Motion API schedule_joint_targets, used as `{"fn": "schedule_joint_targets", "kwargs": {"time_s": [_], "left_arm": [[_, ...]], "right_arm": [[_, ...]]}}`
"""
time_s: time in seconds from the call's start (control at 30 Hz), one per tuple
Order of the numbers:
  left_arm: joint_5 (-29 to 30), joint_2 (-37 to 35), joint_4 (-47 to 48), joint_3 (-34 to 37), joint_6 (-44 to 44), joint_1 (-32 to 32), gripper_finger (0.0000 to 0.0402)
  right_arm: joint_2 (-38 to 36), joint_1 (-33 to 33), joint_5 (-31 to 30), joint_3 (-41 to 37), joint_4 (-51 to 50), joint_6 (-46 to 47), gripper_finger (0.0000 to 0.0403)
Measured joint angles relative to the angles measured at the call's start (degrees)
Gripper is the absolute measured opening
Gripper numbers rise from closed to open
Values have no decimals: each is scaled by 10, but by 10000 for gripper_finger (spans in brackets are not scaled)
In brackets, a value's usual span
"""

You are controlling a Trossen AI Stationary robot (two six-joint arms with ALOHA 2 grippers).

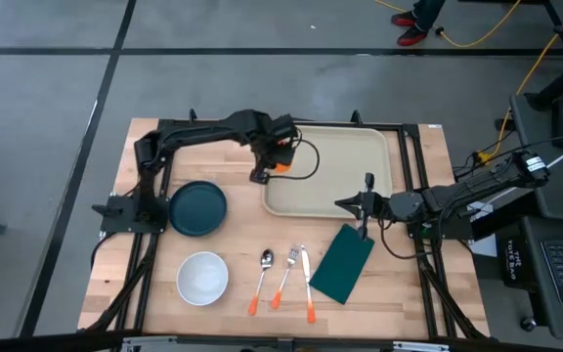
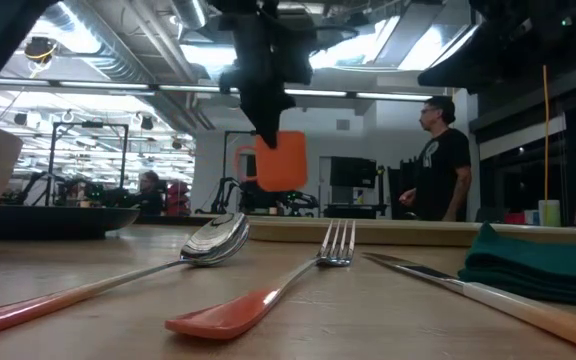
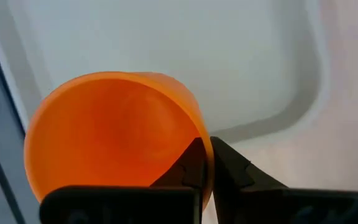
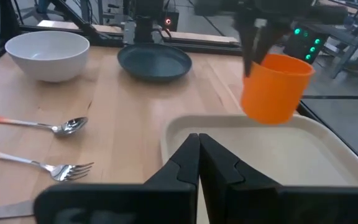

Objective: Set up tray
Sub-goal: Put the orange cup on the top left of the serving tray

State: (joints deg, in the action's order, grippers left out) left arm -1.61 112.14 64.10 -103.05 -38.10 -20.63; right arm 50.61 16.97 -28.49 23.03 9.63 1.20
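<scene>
tray (image 1: 345,156) 1 | plate (image 1: 197,208) 1 | bowl (image 1: 202,278) 1 | cup (image 4: 273,87) 1 | napkin (image 1: 343,263) 1 | cutlery 3 — spoon (image 1: 261,281), fork (image 1: 285,274), knife (image 1: 307,284)

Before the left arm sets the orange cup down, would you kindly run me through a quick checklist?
1. Left pincer shut on the orange cup at its rim: ok.
2. Cup clear of the surface, held in the air: ok.
3. Cup over the tray, near its left edge: ok.
4. Tray floor under the cup bare: ok.
5. Right pincer shut, at the tray's front rim, apart from the cup: ok.
6. Whether the cup is empty: cannot tell.
</scene>
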Motion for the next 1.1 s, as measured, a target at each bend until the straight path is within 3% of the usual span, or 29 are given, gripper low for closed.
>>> {"fn": "schedule_joint_targets", "kwargs": {"time_s": [0.47, 0.93, 1.1], "left_arm": [[-24, 46, -55, -35, -58, -65, 2], [-31, 169, 63, -262, -62, -69, 2], [-31, 204, 86, -297, -49, -81, 2]], "right_arm": [[0, 0, -4, 0, -1, -15, 12], [0, 0, -5, 0, -1, -29, 12], [0, 0, -5, 0, -3, -29, 12]]}}
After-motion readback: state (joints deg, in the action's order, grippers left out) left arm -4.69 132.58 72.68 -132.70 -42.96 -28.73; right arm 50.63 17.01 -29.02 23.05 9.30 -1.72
